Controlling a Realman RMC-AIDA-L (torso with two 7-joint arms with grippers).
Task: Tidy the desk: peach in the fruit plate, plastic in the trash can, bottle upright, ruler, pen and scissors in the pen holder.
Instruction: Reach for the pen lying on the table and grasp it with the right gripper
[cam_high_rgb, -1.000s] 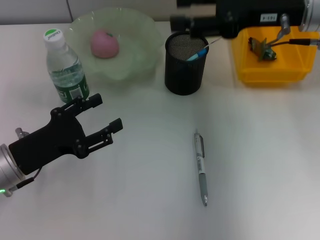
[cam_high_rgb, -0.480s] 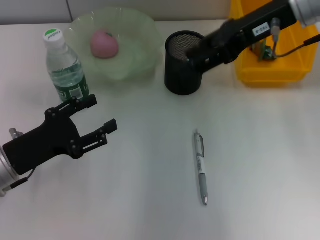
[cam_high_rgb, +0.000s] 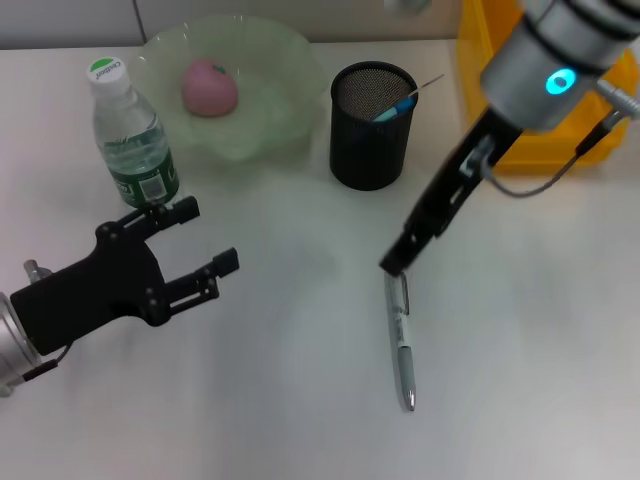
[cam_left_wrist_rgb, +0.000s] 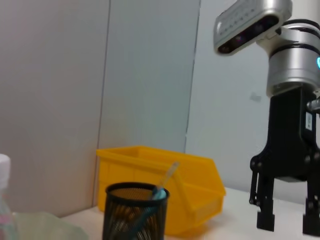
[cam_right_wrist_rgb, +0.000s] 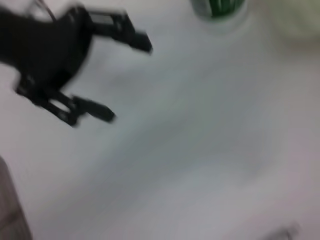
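With its fingers apart, the right gripper (cam_high_rgb: 392, 264) hangs just above the clip end of the pen (cam_high_rgb: 401, 335) at lower centre, so it should straddle the barrel squarely before closing, while the left gripper (cam_high_rgb: 205, 240) waits spread at lower left.

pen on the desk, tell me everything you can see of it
The pen is a slim click pen with a silvery grey barrel, a clip near its top and what looks like a label around its middle. It lies flat on the white desk, running roughly straight toward the robot, tip nearest it. The right gripper hangs at its clip end; contact cannot be told.
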